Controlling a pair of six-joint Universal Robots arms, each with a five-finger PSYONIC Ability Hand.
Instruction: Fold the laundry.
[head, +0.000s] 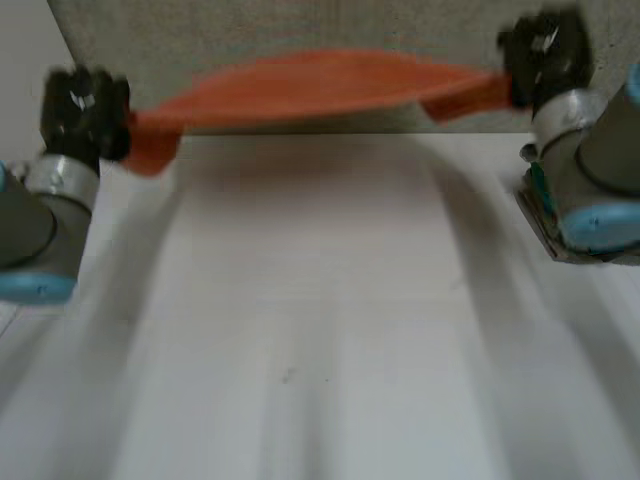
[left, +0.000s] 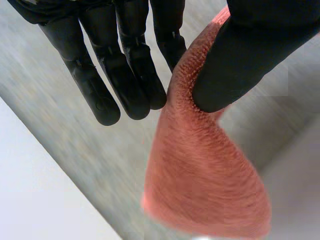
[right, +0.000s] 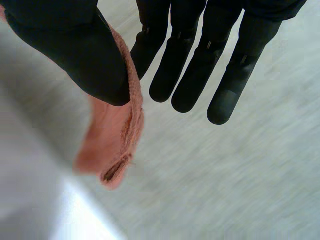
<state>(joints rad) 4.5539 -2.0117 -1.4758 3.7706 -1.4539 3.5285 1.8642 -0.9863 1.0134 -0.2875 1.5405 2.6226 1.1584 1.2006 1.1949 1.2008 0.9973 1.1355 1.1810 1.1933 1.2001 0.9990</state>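
Orange towel (head: 320, 85) is up in the air, stretched sideways between the two hands over the far end of the white tabletop (head: 320, 330), with a grey panel (head: 250, 30) right behind it. It sags a little toward each end.

Left hand (head: 85, 110) has one end. In the left wrist view the thumb (left: 245, 55) pinches the terry edge against a finger and the rest of the towel (left: 205, 180) hangs below, while the other fingers (left: 95, 85) stay straight and off the cloth.

Right hand (head: 545, 55) is the same deal: thumb (right: 75, 50) clamps the other end of the towel (right: 107, 145) against the nearest finger, and the remaining fingers (right: 235, 75) point out free.
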